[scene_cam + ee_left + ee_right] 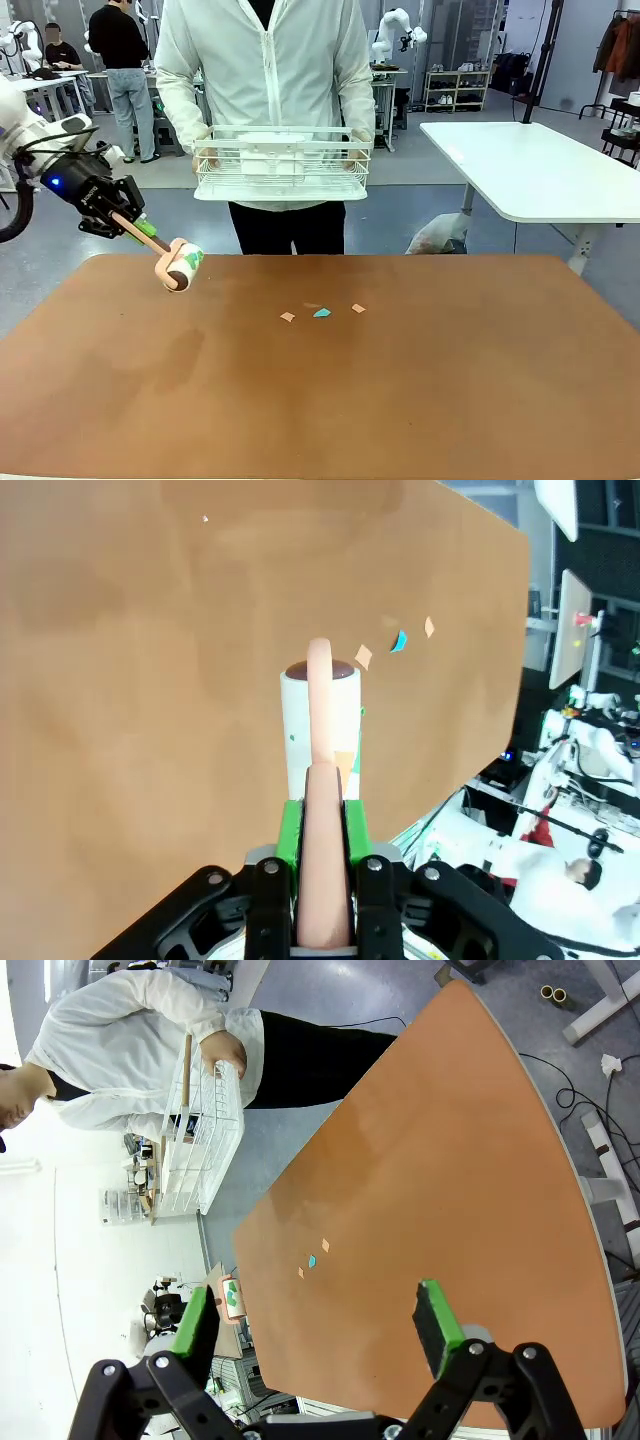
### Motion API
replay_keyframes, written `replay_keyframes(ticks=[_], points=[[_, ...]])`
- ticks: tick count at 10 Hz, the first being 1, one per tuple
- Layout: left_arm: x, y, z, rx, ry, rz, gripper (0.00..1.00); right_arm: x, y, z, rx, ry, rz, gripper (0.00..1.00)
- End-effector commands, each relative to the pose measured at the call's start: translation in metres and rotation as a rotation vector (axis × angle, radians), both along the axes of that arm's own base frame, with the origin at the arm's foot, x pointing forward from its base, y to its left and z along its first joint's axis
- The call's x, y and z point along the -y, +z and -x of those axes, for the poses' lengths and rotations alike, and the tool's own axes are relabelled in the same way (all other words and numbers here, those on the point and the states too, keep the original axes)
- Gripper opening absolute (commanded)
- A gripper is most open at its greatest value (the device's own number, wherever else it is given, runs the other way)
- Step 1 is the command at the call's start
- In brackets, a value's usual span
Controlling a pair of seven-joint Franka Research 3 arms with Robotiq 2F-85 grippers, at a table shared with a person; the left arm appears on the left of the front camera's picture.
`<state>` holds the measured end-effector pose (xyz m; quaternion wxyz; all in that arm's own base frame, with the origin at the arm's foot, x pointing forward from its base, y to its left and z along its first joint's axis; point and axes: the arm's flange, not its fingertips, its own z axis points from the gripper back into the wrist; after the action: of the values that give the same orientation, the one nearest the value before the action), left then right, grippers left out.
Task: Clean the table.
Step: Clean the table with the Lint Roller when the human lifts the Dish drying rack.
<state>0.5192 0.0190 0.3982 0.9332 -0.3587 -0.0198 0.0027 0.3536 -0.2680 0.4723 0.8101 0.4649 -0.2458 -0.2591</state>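
1. Table (420, 390): three paper scraps (322, 313) lie at its centre, not yet cleared.
2. Left pincer (138, 227): pinching the lint roller (180, 266) handle, far left of scraps.
3. Right pincer (315, 1322): spread, empty.

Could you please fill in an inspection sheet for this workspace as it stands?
Surface: table, reddish-brown, bare apart from the clutter.
Job's things: lint roller, near the table's far left corner.
Clutter: three paper scraps mid-table, two orange, one teal.
Grippers: left gripper shut on the lint roller's handle; right gripper open, holding nothing.
Cables: some on the floor beside the table.
Surroundings: person at the far side holding a white wire rack; white table beyond.
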Motion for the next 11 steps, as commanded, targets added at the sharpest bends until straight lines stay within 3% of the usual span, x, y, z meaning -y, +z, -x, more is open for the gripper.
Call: replay_keyframes(ticks=[1,5,6,9,11], points=[[0.009,-0.005,0.001,-0.005,-0.045,-0.032,0.21,0.001,0.002,0.001,0.025,0.007,0.001,1.00],[0.010,-0.005,0.001,-0.010,-0.035,-0.019,0.21,0.001,0.002,0.001,0.025,0.007,0.001,1.00],[0.027,-0.016,-0.007,0.037,0.023,-0.124,0.21,0.001,0.002,0.001,0.025,0.007,0.001,1.00],[0.054,-0.028,-0.026,0.093,-0.046,-0.099,0.21,0.001,0.002,0.001,0.025,0.007,0.001,1.00],[0.066,-0.044,-0.037,0.072,-0.047,-0.067,0.21,0.001,0.002,0.001,0.025,0.007,0.001,1.00]])
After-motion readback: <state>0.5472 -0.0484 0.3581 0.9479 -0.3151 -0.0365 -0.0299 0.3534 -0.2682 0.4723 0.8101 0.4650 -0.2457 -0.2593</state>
